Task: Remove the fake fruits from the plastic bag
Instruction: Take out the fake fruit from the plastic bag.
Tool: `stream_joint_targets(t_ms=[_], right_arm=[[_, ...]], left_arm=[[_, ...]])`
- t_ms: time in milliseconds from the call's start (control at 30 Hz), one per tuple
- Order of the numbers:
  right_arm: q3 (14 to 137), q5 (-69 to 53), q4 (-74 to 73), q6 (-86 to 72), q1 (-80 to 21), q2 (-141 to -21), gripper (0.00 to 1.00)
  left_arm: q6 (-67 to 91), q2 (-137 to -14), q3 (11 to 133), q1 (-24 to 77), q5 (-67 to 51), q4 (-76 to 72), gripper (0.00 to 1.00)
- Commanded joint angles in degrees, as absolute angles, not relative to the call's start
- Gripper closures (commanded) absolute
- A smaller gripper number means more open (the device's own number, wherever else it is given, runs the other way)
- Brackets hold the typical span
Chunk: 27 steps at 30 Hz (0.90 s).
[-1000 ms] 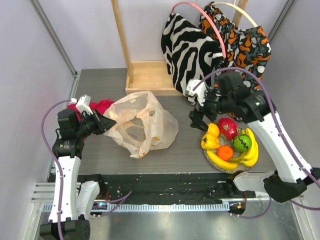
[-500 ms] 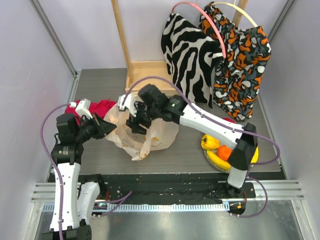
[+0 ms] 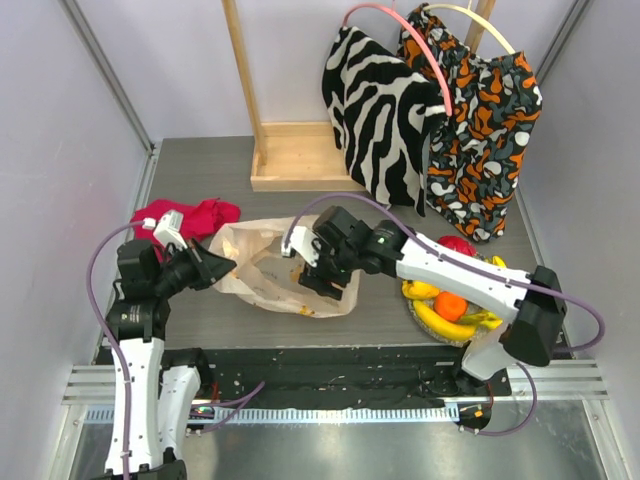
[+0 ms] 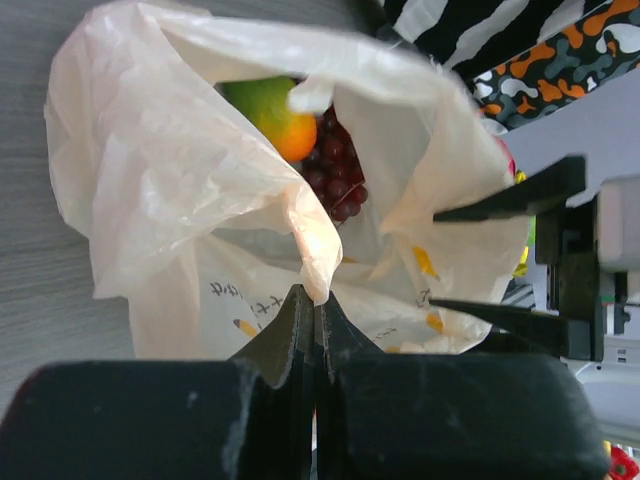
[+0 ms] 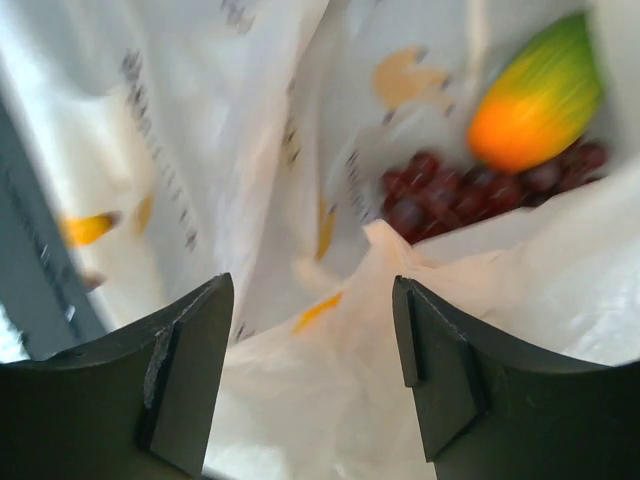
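Top view: plastic bag (image 3: 262, 262) on bench, left of centre toward the near edge. Left tool (image 3: 228, 268) clenched on its left rim. Right tool (image 3: 325, 283) at its right mouth. Fake fruits (image 3: 450, 305) on plate (image 3: 424, 322), near right corner. Left wrist: bag print too small to read; contents are green-orange fruit (image 4: 268, 105) and grape bunch (image 4: 335, 178). Right wrist: right tool released, jaws apart over bag film, gripping nothing.

Plastic bag (image 3: 262, 262) mid-table (image 3: 200, 165), grape bunch (image 4: 335, 178) inside it; plate (image 3: 425, 325) bearing fake fruits (image 3: 450, 305) at the bag's 3 o'clock, cloth (image 3: 195, 213) at 10 o'clock, wooden stand (image 3: 300, 160) at 12 o'clock.
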<state>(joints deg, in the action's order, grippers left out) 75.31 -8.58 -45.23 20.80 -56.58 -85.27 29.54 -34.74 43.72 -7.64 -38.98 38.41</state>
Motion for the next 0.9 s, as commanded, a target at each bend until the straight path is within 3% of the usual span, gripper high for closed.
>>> stream_joint_targets(t_ms=[0, 500, 867], right_arm=[[81.3, -3.3, -37.3, 22.0, -56.6, -92.2, 0.26], [98.9, 7.7, -31.6, 11.7, -48.1, -113.5, 0.13], [103.5, 3.9, -33.7, 9.9, -47.6, -123.5, 0.18]], left_arm=[[31.7, -34.6, 42.2, -7.9, -41.2, 39.1, 1.0], [31.3, -32.9, 40.7, -8.0, -41.1, 38.1, 1.0], [31.5, -33.1, 40.6, -8.0, -41.0, 37.0, 1.0]])
